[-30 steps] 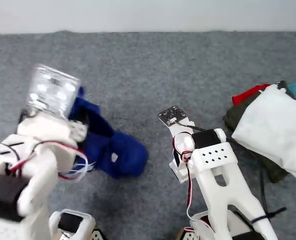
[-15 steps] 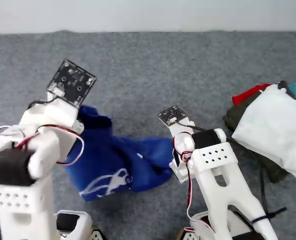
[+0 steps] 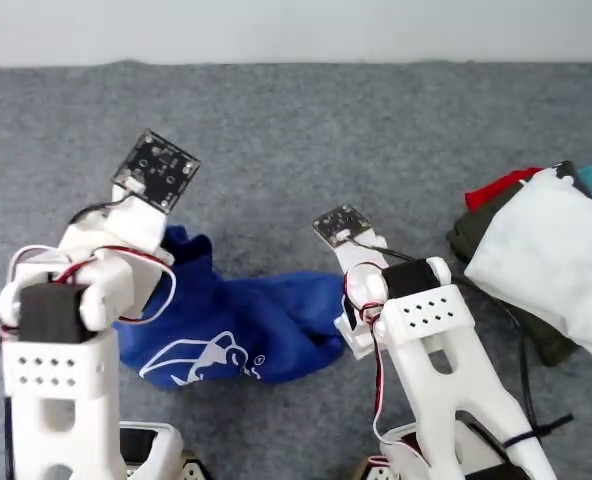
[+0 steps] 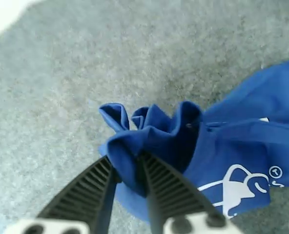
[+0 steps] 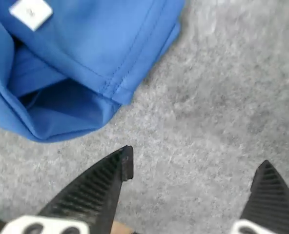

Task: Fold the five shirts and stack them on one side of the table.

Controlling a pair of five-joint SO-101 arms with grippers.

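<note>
At the left, pinching a bunched fold of the shirt (image 4: 232, 141) in the left gripper (image 4: 126, 165), jaws pressed tight onto the cloth. Gripping a wad rather than 1 clean edge (seemingly several layers at once), so likely to drag the whole thing crumpled instead of spreading it flat. Could also lose the cloth on a hard pull.

In the middle, lying rumpled on the grey table (image 3: 376, 130), print side up, stretching from the left gripper toward the right arm. Hard to fold squarely from such a heap without first flattening.

Right of that, holding the right gripper (image 5: 197, 162) spread wide just short of the hem, touching nothing. May close on 2 layers, or on bare table, if lowered off the edge.

At the far right, well apart, resting in 1 pile (image 3: 546, 255) with white on top. Might slump or unfold if nudged by a passing arm.
</note>
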